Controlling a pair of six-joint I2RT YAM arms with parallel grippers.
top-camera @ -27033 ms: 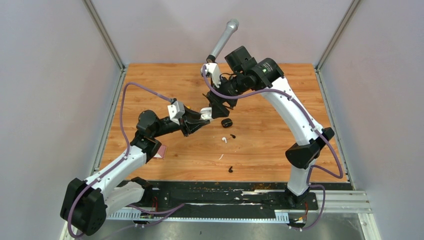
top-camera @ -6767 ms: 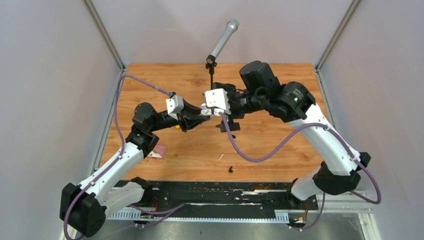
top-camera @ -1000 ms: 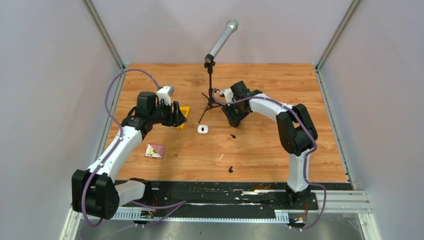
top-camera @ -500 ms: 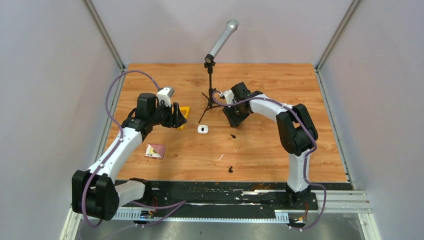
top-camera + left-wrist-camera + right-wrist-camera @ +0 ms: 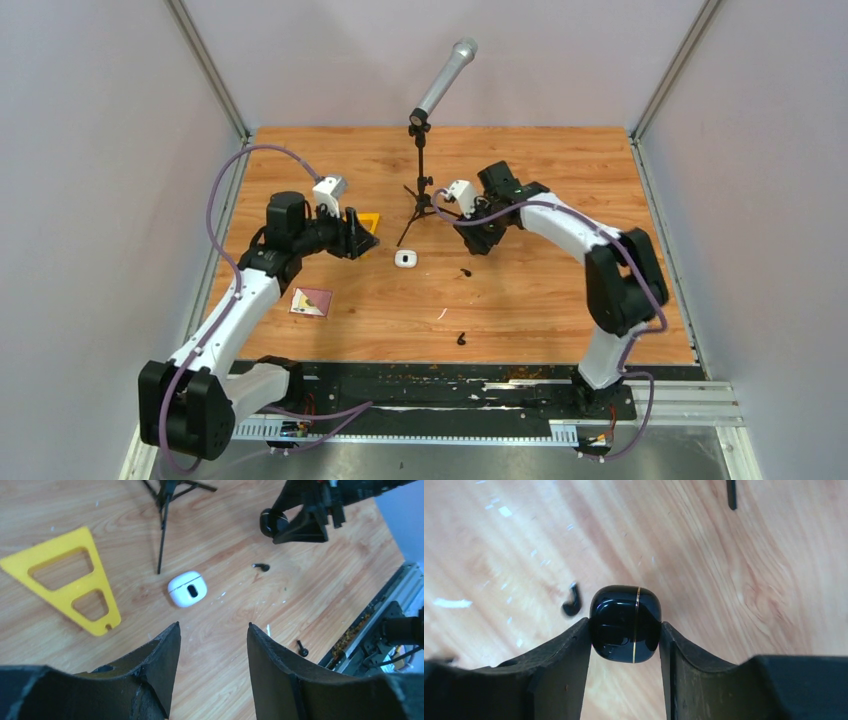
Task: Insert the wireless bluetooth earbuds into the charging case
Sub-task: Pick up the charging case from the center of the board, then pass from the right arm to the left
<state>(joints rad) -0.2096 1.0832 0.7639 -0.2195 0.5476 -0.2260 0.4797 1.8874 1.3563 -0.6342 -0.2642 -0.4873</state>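
Observation:
My right gripper [image 5: 625,630] is shut on a glossy black charging case [image 5: 625,623] with a gold seam, held closed between the fingers just over the wood. It also shows in the top view [image 5: 478,240]. One black earbud [image 5: 570,605] lies just left of it [image 5: 466,272]. A second black earbud [image 5: 461,339] lies near the front edge. A closed white charging case [image 5: 187,588] lies on the table [image 5: 404,259]. My left gripper [image 5: 212,625] is open and empty, above and left of the white case. No white earbuds show.
A yellow triangular stencil [image 5: 70,580] lies beside my left gripper. A microphone on a small tripod [image 5: 425,150] stands at the back centre. A small card [image 5: 311,301] lies at the left. A thin white sliver [image 5: 441,314] lies near the front earbud.
My right arm has swung its elbow out to the right, with the black case now in the jaws. My left gripper has edged slightly right. The white case and loose earbuds have not moved.

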